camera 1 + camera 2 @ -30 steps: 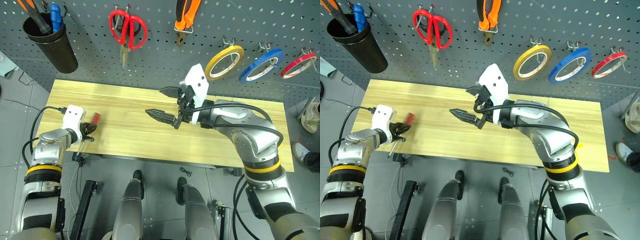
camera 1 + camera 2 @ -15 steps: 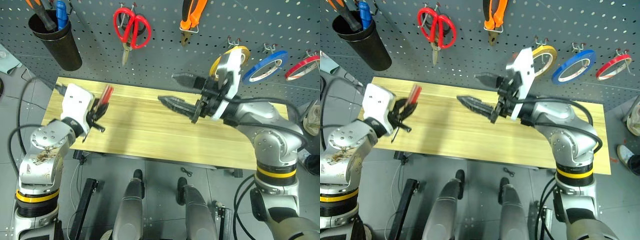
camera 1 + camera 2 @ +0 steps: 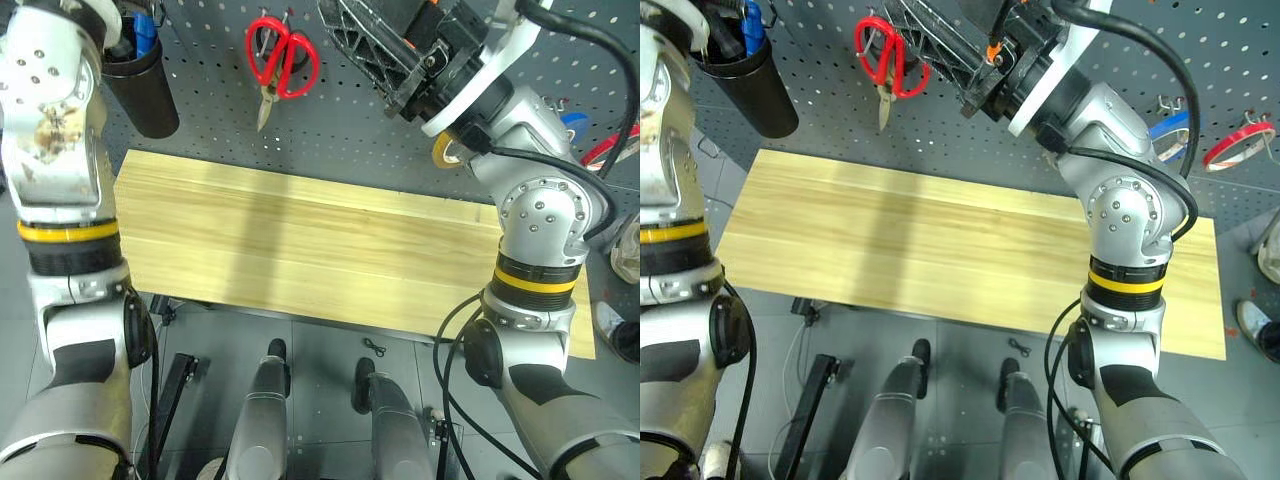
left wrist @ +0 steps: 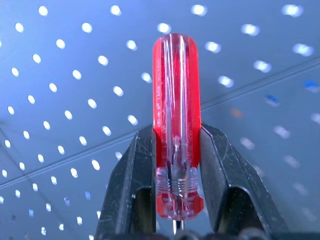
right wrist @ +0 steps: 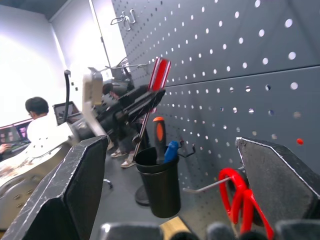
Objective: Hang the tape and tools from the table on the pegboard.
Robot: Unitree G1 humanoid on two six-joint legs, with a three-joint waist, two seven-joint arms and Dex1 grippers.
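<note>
Dark blue-grey pegboard [image 3: 330, 130] backs the bare pale wooden table [image 3: 300, 250], with a black cup [image 3: 145, 85] of tools at ten o'clock. Left gripper [image 4: 175, 165] clamps the red-handled screwdriver [image 4: 176, 100], handle toward the board above that cup. Red scissors [image 3: 280, 60] hang at twelve o'clock; the right gripper [image 5: 165, 200], at one o'clock, spreads wide and empty, the blue tape [image 3: 1170, 130] beyond it at two.
</note>
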